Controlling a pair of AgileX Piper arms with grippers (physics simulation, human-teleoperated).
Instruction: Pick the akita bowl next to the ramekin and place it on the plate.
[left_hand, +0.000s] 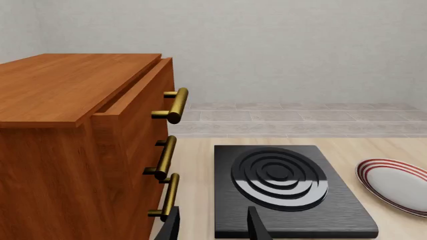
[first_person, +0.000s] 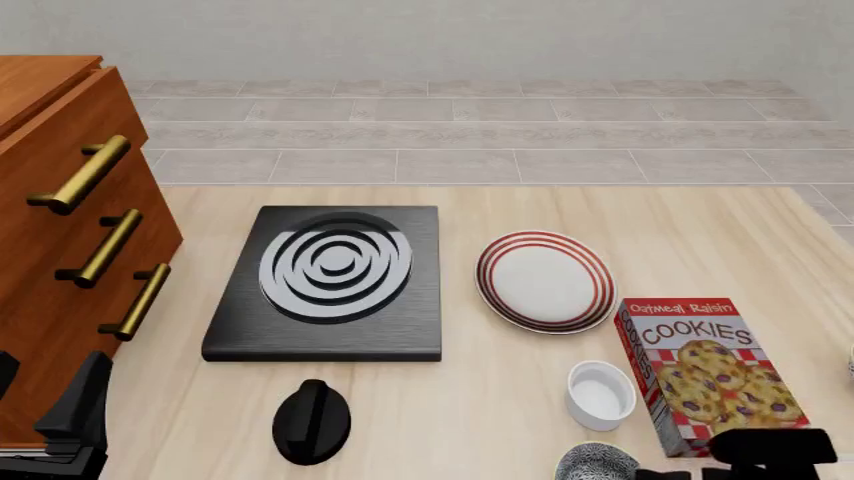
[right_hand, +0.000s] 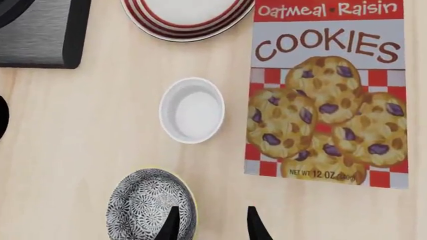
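The akita bowl (right_hand: 147, 207), speckled grey and white inside with a pale rim, sits near the table's front edge, just in front of the white ramekin (right_hand: 191, 110). In the front view the bowl (first_person: 597, 464) is cut off by the picture's lower edge. My right gripper (right_hand: 212, 225) is open, with one finger over the bowl's rim and the other outside it. The red-ringed plate (first_person: 545, 281) lies beyond the ramekin (first_person: 601, 394). My left gripper (left_hand: 213, 227) is open and holds nothing, low beside the cabinet and facing the stove.
A cookie box (first_person: 702, 373) lies flat to the right of the ramekin and bowl. A black stove (first_person: 334, 281) sits left of the plate, with a black rounded object (first_person: 312, 421) in front of it. A wooden drawer cabinet (first_person: 60, 230) fills the left side.
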